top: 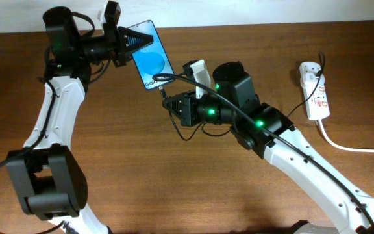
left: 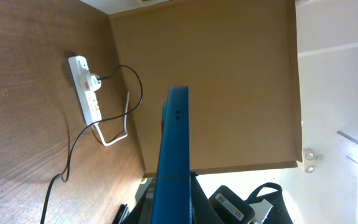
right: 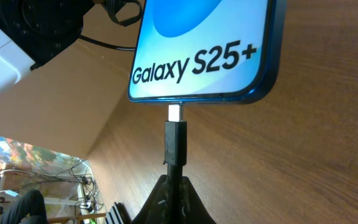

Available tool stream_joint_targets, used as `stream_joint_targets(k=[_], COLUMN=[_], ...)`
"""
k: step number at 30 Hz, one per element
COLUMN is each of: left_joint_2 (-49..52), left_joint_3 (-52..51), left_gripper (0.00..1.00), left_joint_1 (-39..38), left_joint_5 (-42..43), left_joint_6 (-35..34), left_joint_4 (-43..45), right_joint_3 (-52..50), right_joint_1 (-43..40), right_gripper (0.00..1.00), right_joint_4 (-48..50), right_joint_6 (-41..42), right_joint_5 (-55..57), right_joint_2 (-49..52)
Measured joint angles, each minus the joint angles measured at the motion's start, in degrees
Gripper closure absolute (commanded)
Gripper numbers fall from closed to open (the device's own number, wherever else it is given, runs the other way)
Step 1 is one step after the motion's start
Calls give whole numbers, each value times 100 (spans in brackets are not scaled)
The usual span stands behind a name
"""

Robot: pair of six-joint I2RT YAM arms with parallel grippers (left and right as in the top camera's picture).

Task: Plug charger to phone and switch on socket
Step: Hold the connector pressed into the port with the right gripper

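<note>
Step in hand imo: seating the plug. In the right wrist view the charger (right: 174,142) connector stands just under the phone (right: 204,50), square to the bottom edge below the "Galaxy S25+" text. Its silver tip meets that edge at the port. Bare metal shows btw plug body and frame, so I'd call it not fully home. How deep it sits, can't tell.

To do it well: push straight along the plug's axis, no sideways wiggle, since the tip looks lined up already. The other arm has to brace the phone against the push or it'll just swing away, bc it's held up off the tabletop (top: 174,175), not lying flat. Go slow, stop when the metal disappears.

Hands: right hand (right: 174,183) is clenched on the charger's black plug body, fingers pinched to a narrow V w/ no gap visible, plug sticking out the front. Left hand (top: 127,40) grasps the phone by its upper end, fingers closed onto it. From the left wrist view the phone is edge-on, just a thin blue strip.

Socket (top: 315,91) sits well apart at the right side of the tabletop w/ no hand near it, so the switch part isn't done yet imo. Whether it's on is too small to tell.
</note>
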Motion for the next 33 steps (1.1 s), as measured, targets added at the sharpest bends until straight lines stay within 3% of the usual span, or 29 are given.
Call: stream_joint_targets(k=[33], left_joint_2=[0], left_joint_3=[0], left_gripper=[100], left_joint_1=[20], left_joint_5=[155], left_joint_6=[61], left_joint_4=[13], right_joint_3=[2], right_joint_1=[-122], right_gripper=[96], right_joint_4=[-205], right_joint_6=[4], right_joint_5=[4], right_joint_2=[-131])
